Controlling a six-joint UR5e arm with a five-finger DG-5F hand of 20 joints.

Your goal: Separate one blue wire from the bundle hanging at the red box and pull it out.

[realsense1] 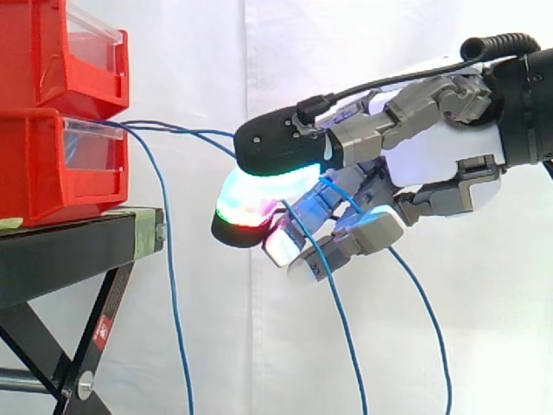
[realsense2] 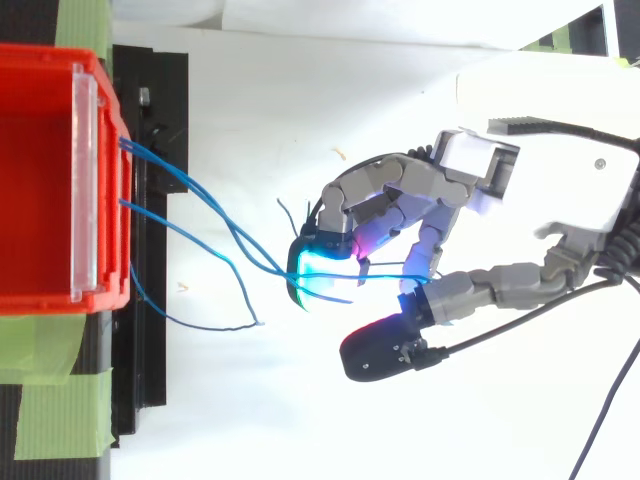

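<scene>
Hand [realsense1: 432,156]: fingers curling shut around blue wires [realsense1: 173,129], which are running slack from it to red box [realsense1: 52,164], well beyond. Several strands seemingly being caught; advisable: letting the extras slip free, then pulling steadily away from the box.

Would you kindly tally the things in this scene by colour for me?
2 red bins, upper and lower
3 blue wires, counted as hanging strands in the side view; the bundle may hold more
1 black stand
Total: 6
</scene>
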